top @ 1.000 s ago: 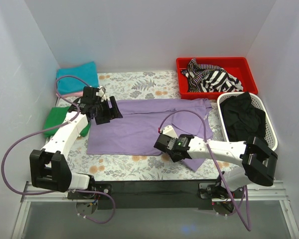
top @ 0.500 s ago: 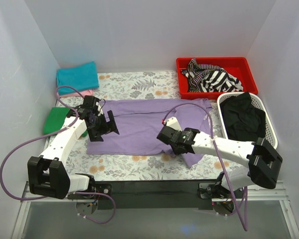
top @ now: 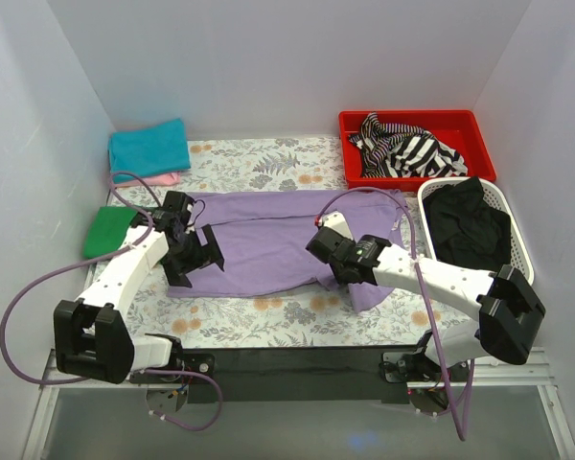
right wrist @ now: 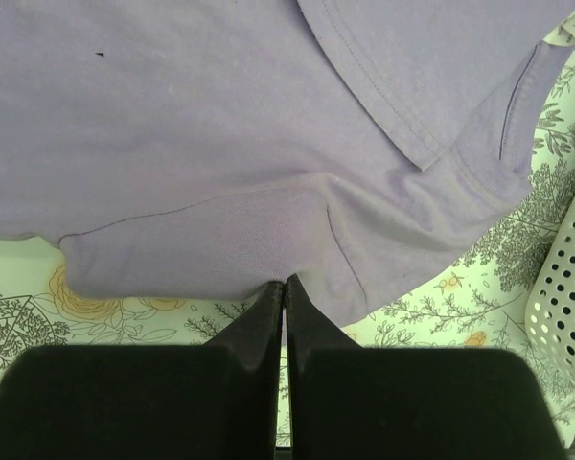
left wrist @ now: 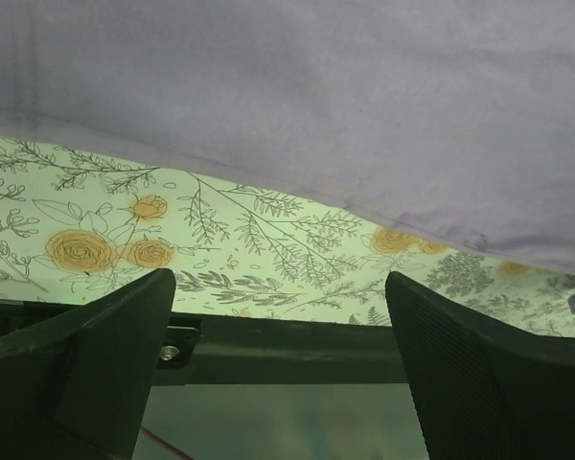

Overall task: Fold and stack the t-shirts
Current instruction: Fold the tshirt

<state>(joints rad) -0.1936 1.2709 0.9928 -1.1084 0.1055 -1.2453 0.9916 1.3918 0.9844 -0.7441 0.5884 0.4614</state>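
Top view. Lavender t-shirt (top: 268,240) is spread flat across the middle of the table (top: 259,158), its long side running left to right. One sleeve sticks out toward the near right. Teal t-shirt (top: 149,146) is folded in the far left corner and sits on a pink t-shirt (top: 165,178), of which only a strip shows. Green t-shirt (top: 110,230) is folded at the left edge. Left gripper (top: 194,257) is low over the shirt's near left corner. Right gripper (top: 337,268) is at the near hem, right of centre. Red tray (top: 414,117) in the far right corner holds striped cloth (top: 407,149). White basket (top: 527,259) at the right edge holds black cloth (top: 470,225).

Left wrist. Left gripper (left wrist: 280,287) has its fingers (left wrist: 105,374) spread wide with nothing between them. Only the flowered table (left wrist: 220,249) lies between them. The lavender hem (left wrist: 316,96) lies just beyond the tips.

Right wrist. Right gripper (right wrist: 284,284) is clenched, fingers pressed flat together. The tips pinch the near hem of the lavender t-shirt (right wrist: 220,125), and the cloth puckers around them. A sleeve lies to the right, and the basket wall (right wrist: 565,307) is at the frame's edge.
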